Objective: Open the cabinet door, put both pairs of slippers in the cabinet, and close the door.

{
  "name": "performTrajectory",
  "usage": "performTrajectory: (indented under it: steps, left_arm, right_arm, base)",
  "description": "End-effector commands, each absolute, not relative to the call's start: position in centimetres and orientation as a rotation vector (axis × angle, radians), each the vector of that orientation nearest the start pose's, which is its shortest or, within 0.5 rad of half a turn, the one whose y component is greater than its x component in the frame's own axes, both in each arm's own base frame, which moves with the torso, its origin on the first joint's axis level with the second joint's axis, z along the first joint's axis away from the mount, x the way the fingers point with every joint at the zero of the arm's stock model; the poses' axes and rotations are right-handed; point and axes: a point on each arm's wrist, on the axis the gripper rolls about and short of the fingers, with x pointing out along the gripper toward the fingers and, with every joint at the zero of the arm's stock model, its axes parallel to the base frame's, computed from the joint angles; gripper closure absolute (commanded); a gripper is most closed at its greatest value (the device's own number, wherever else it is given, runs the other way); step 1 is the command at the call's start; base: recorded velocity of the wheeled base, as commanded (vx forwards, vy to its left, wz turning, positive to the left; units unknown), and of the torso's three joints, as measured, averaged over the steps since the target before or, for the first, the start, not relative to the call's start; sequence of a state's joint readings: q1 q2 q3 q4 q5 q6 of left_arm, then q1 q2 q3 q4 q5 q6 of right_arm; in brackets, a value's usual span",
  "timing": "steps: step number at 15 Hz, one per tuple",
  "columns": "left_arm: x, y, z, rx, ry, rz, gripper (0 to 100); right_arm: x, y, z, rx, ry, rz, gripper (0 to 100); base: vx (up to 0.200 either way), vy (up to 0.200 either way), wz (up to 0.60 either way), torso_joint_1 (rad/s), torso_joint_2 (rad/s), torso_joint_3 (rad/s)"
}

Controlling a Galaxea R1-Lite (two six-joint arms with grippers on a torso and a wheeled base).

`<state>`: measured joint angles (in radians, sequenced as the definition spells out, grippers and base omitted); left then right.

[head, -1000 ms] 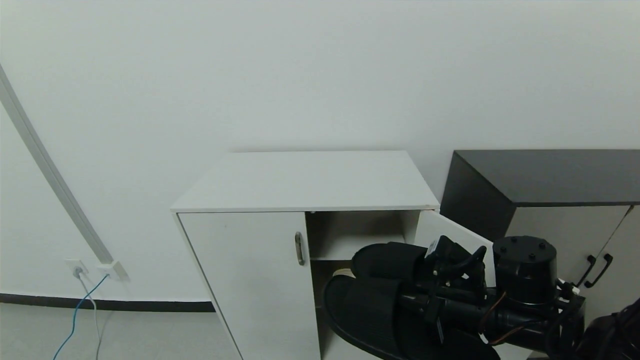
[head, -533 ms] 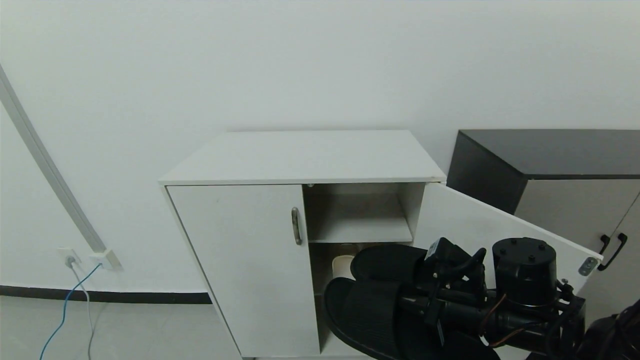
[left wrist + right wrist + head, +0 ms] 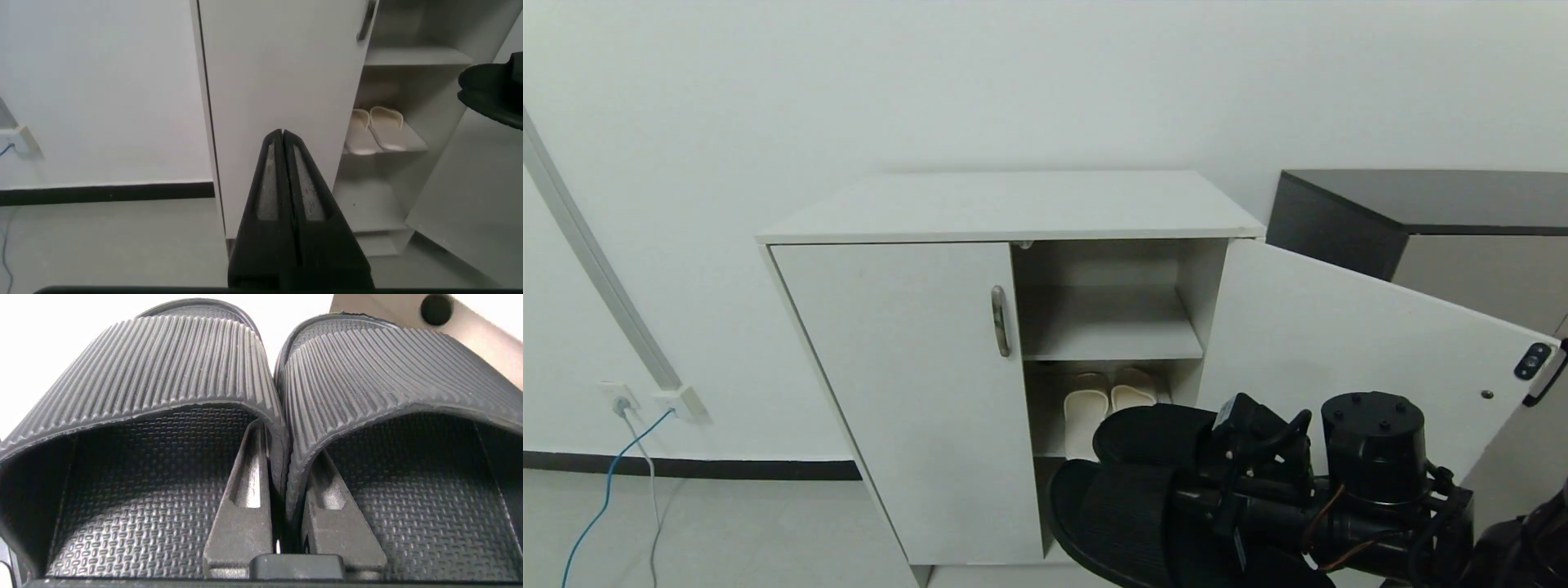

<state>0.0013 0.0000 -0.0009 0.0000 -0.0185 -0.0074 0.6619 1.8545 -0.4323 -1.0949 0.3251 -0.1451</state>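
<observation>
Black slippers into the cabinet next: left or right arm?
Right. The right gripper clamps both black slippers before the open cabinet bay. The left gripper is shut, empty, facing the closed door.

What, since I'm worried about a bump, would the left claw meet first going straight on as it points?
Most likely the cabinet's closed left door: the shut left claw points at its panel, though depth is unclear.
</observation>
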Motion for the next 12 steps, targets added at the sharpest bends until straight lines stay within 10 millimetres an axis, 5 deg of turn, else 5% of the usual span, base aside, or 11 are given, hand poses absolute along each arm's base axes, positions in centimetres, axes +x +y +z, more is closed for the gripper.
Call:
performTrajectory:
  steps: [1,7,12]
  left_arm:
    - [-2.29,-0.04,7.59,-0.008,-0.001,-0.017,100]
    - [-2.29,-0.04,7.59,-0.008,-0.001,-0.017,100]
    - [-2.29,-0.04,7.59,-0.009,-0.001,-0.017,100]
  right_arm:
    - [21.65,17.92,9.26,-0.191,0.268,1.005,100]
    - [21.61,17.94,9.19,-0.193,0.271,1.007,100]
    - [21.53,17.87,9.23,-0.191,0.256,1.005,100]
  base:
    - [0.0,0.0,0.0,-0.119,0.47,0.344]
    - [0.0,0.0,0.0,-0.068,0.45,0.368]
    - [0.0,0.0,0.0,0.0,0.03,0.025]
